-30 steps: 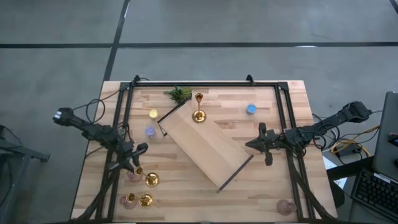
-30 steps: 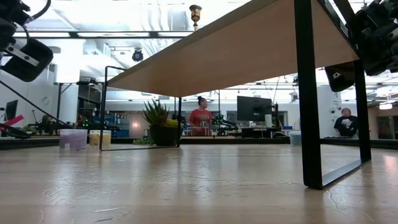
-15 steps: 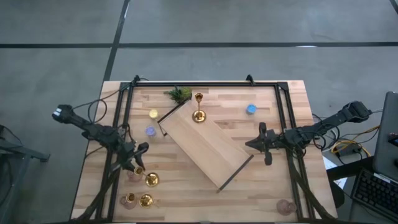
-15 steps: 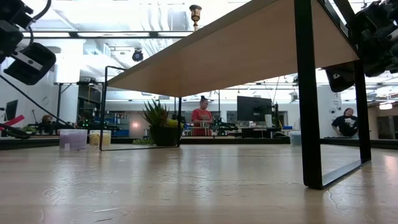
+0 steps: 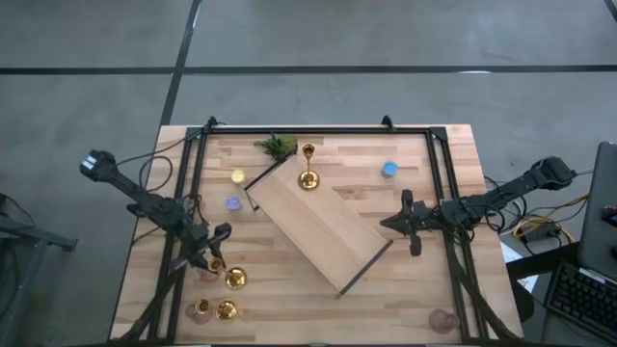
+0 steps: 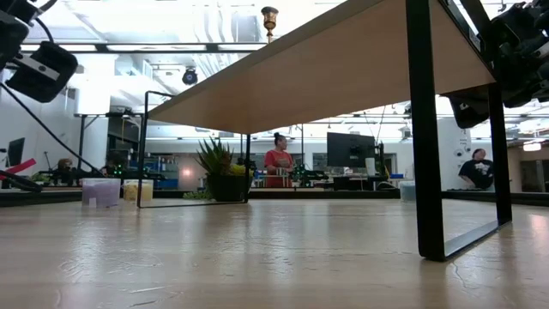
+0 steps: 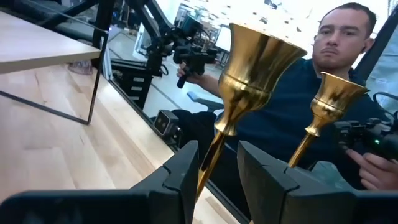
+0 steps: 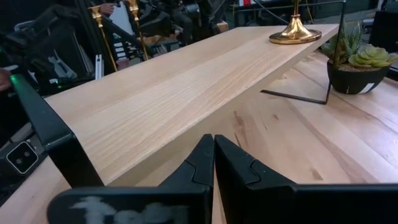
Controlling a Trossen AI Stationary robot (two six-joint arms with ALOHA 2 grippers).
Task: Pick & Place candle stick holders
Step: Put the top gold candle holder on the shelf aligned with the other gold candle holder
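A gold candlestick [image 7: 255, 62] stands on the table at the near left, its base [image 5: 234, 279] on the wood. My left gripper [image 5: 213, 258] is open, with a finger on either side of its slim stem [image 7: 210, 158]. A second gold candlestick [image 5: 226, 310] stands nearer the front edge and also shows in the left wrist view [image 7: 329, 102]. Two pinkish cups [image 5: 201, 309] [image 5: 206, 274] sit beside them, and a third [image 5: 442, 320] sits at the near right. A third gold candlestick [image 5: 308, 178] stands on the raised wooden shelf [image 5: 318, 226]. My right gripper [image 8: 213, 146] is shut and empty, hovering at the shelf's right end [image 5: 386, 225]. My left gripper's fingers lie across the upper stem of the upright candlestick, coming in about level. The stem stands close to one finger [image 7: 186, 171] and apart from the other. I cannot tell whether it touches.
The shelf on black metal legs lies slantwise across the table's middle. A green plant sprig [image 5: 278, 146] and yellow [image 5: 237, 176], purple [image 5: 232, 203] and blue [image 5: 388, 170] tealights lie at the far side. A black frame borders the table. A person sits beyond the near edge [image 7: 336, 37].
My left arm's rear joints have swung a little toward the table's far edge and its wrist has shifted slightly. The gripper stays at the candlestick's stem.
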